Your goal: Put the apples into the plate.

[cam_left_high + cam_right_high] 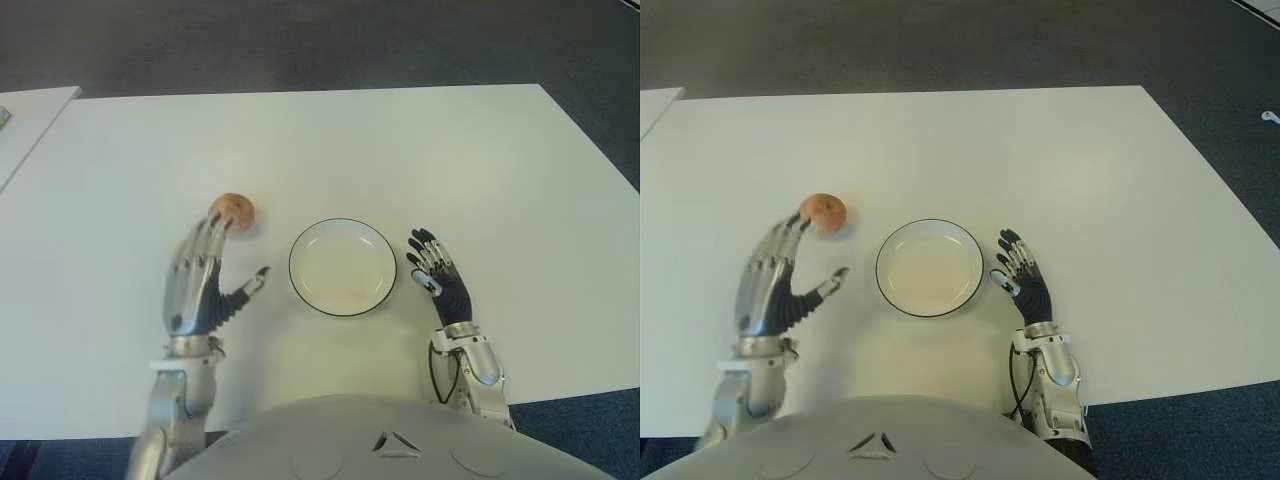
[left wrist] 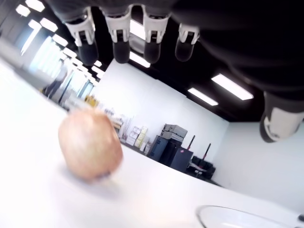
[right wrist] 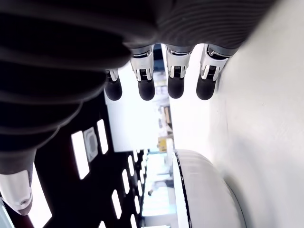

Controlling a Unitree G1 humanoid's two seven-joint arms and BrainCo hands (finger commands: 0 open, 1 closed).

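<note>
- Apple [image 1: 232, 211] sits on the white desk [image 1: 400, 150], left of the plate [image 1: 343, 267], apart from its rim.
- Left hand [image 1: 200, 285] is just short of the apple, fingers [image 1: 212, 240] spread and holding nothing, their tips at the fruit.
- Right hand [image 1: 440, 277] shows right of the plate, fingers spread, empty.
</note>
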